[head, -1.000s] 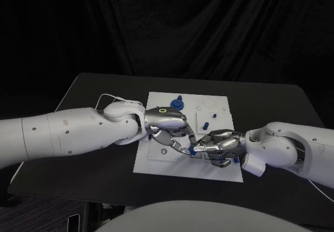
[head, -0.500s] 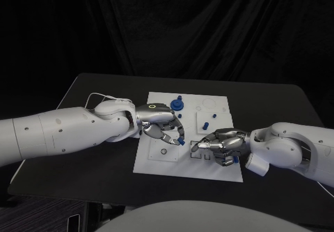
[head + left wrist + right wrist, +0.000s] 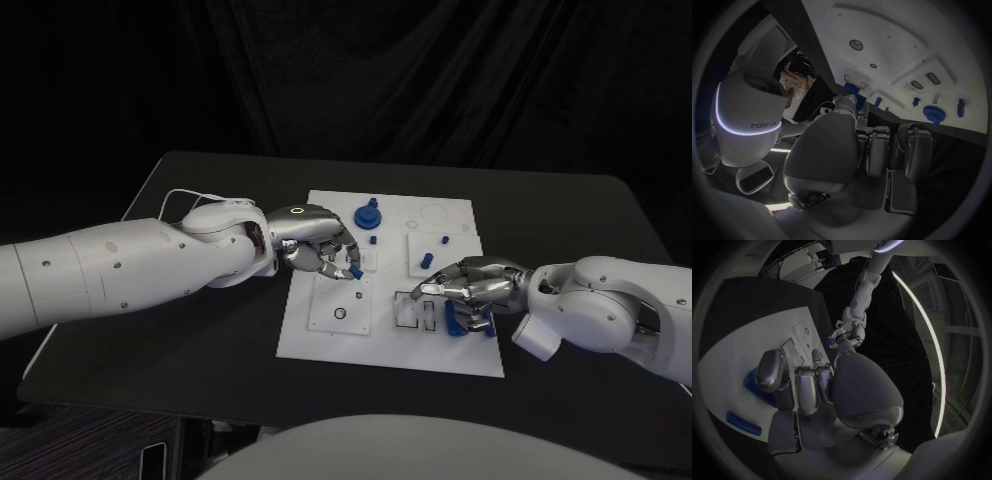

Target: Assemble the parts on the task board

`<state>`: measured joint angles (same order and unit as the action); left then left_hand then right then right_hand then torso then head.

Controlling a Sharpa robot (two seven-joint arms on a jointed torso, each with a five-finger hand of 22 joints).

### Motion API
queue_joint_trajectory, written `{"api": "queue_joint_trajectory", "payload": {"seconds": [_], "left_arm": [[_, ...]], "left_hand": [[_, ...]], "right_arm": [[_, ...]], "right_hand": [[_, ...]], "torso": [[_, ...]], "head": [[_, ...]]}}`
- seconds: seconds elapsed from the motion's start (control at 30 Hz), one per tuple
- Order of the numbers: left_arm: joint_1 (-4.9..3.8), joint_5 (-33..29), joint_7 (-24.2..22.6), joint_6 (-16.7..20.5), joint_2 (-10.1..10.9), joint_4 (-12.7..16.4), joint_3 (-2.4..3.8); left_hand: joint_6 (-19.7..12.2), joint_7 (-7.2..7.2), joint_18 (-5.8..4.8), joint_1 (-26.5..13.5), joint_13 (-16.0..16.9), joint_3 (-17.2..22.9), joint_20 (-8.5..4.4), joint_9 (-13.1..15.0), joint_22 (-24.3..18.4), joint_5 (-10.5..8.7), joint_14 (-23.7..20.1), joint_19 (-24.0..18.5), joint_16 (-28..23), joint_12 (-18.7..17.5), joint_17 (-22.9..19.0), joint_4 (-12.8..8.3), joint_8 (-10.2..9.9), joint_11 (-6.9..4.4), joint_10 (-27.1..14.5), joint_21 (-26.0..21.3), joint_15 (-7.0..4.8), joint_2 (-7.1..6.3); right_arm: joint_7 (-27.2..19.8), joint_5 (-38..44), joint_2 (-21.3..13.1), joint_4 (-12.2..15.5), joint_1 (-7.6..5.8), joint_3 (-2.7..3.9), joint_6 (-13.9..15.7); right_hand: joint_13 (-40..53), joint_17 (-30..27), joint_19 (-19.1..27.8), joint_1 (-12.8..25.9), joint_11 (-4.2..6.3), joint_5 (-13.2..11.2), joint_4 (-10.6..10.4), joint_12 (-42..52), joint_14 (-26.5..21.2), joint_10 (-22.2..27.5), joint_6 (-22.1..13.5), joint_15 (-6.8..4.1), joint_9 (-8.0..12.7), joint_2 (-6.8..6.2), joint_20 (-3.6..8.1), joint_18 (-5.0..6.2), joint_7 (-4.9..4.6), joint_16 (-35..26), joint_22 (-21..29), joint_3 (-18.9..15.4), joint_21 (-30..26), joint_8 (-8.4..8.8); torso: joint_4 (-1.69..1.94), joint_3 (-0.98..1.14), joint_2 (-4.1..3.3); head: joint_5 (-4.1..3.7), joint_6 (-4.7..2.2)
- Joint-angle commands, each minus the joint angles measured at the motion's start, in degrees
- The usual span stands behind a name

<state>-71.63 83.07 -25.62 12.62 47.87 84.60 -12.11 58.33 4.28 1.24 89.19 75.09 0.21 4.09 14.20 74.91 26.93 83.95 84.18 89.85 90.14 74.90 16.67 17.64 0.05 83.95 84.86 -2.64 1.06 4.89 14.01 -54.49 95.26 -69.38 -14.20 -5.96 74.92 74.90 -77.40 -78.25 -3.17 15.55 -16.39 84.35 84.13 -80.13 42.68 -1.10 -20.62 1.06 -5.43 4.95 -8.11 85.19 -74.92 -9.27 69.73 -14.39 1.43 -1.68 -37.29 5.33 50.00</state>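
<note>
Head view: I see the black bench (image 3: pixel 188 190) first, w/ the white task board (image 3: pixel 320 340) in the middle. My left hand (image 3: pixel 320 245) hangs over the board's left side and pinches a small blue part (image 3: pixel 355 271) at its fingertips, I think to carry it to a slot. My right hand (image 3: pixel 464 290) hangs high over the board's right edge, fingers curled over a blue part (image 3: pixel 459 324); can't tell if it grips it. A big blue knob (image 3: pixel 368 214) stands at the far end, small blue pegs (image 3: pixel 427 259) near it.
</note>
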Motion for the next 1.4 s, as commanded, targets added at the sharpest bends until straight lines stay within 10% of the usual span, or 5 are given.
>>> {"api": "queue_joint_trajectory", "payload": {"seconds": [0.03, 0.33, 0.87, 1.4], "left_arm": [[0.11, -0.3, 7.9, 1.1, 0.2, -0.7, 0.04], [0.09, -0.3, 16.2, 3.1, 0.3, -1.4, 0.05], [-1.83, -14.4, 27.2, -6.5, -0.3, -1.3, 0.07], [-4.09, -26.6, 34.5, -15.7, -3.1, -4.9, 0.07]], "left_hand": [[-0.6, -0.40, 0.25, -0.8, 14.9, 1.7, -0.14, 9.1, 13.1, -2.72, 6.0, 1.6, 0.2, -0.1, 15.1, -0.4, 0.5, -0.13, 6.1, -0.6, 0.03, 0.87], [-0.7, -0.47, 0.27, -2.3, 14.9, 2.7, -0.34, 9.7, 13.1, -2.45, 6.0, 1.6, 0.2, -0.1, 15.1, -0.2, 0.6, -0.28, 6.1, -0.6, -0.18, 0.72], [-0.7, -0.59, 0.50, -3.9, 14.9, 3.9, -0.59, 10.4, 12.8, -1.57, 6.0, 1.2, 0.2, -0.1, 15.1, -0.2, 0.7, -0.41, 6.1, -1.5, -0.40, 0.50], [-1.0, -0.67, 0.59, -5.6, 14.9, 5.8, -0.78, 11.5, 12.7, -5.06, 6.0, 1.2, 0.2, -0.1, 15.1, -0.3, 0.8, -0.52, 6.1, -1.9, -0.54, 0.91]], "right_arm": [[-5.5, 6.2, -0.4, 0.8, -0.18, 0.02, 7.4], [-11.2, 19.6, -1.1, 2.1, -1.87, 0.02, 16.4], [-12.0, 42.3, -1.6, 4.0, -4.47, 0.02, 24.1], [-10.3, 46.2, -0.9, 3.1, -4.60, 0.02, 23.4]], "right_hand": [[2.7, 7.4, -1.4, -0.9, 0.03, 1.7, 0.2, 0.7, 3.2, -0.9, 0.3, 0.29, 0.2, 0.66, -0.02, -0.06, 0.34, 0.4, -7.0, -0.6, 1.7, -1.30], [4.6, 9.4, -4.5, -6.6, 1.04, 11.9, 1.0, 1.7, 4.2, -3.0, 3.2, -0.65, 1.5, 0.50, 0.86, -1.06, 1.33, 1.7, -8.7, -1.0, 5.9, -5.85], [4.6, 9.3, -5.2, -8.3, 1.35, 12.5, 0.8, 1.8, 4.3, -3.2, 4.2, -0.93, 2.3, 0.26, 1.13, -1.33, 1.66, 1.7, -9.2, -1.1, 7.0, -6.83], [4.4, 8.9, -5.3, -8.8, 1.53, 11.6, 0.2, 1.7, 4.2, -3.2, 4.6, -1.11, 3.0, 0.34, 1.31, -1.32, 1.83, 1.5, -9.2, -1.3, 6.8, -7.08]], "torso": [[-0.05, -0.06, -0.05], [-0.23, -0.02, 0.00], [0.06, -0.05, 0.11], [0.01, 0.07, 0.06]], "head": [[0.32, 0.00], [0.26, 0.00], [-0.12, 0.00], [-0.34, 0.00]]}}
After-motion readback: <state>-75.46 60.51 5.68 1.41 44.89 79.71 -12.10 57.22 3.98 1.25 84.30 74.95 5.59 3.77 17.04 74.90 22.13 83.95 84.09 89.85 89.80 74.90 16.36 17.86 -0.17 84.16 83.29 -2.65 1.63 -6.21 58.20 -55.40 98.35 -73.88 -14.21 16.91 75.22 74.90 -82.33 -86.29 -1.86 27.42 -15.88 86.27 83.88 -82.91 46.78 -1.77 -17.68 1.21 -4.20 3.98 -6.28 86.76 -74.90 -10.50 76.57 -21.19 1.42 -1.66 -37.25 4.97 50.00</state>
